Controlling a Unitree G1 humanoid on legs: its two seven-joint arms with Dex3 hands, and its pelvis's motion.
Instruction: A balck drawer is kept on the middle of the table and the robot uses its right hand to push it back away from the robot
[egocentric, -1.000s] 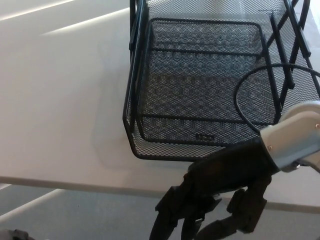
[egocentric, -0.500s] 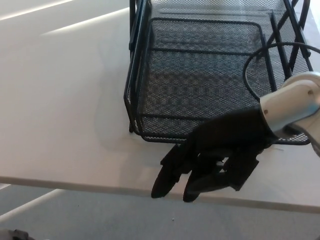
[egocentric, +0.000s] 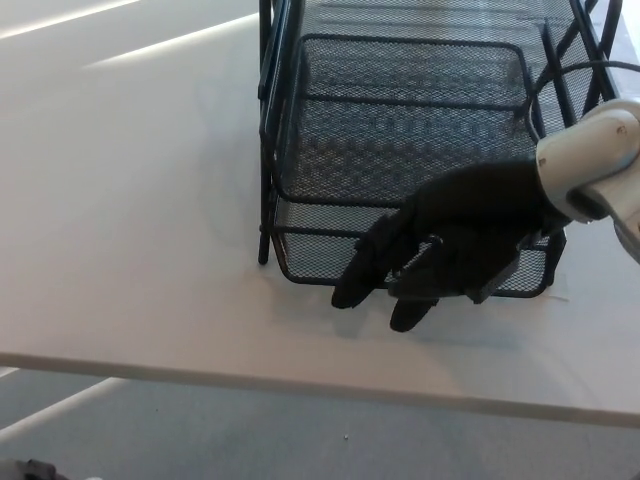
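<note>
From my remote seat I saw nothing of the left robot hand in the head view, so I could say nothing of its state. On the left lay only bare white worktop (egocentric: 130, 200), with its near edge running across the bottom. Moving right, the black mesh drawer (egocentric: 400, 150) sat in its wire frame (egocentric: 268, 130), the front lip sticking out a little toward me on the near side of the frame. Over that front lip was the right robot hand (egocentric: 435, 250), fingers (egocentric: 365, 275) loosely spread and pointing down and left, clamped on nothing; it looked pressed flat against the drawer front, though I could not tell exactly where the contact was, because the hand hid it. My worry was that the push landed right of the drawer's centre: I judged that could skew the drawer in its runners and jam it, or drag the whole frame across the smooth worktop instead of sliding the drawer in. A fingertip could also snag in the mesh. Further right, the black cable (egocentric: 575, 68) looping above the wrist (egocentric: 590, 165) hung near the frame's uprights, and I thought it might catch there.
</note>
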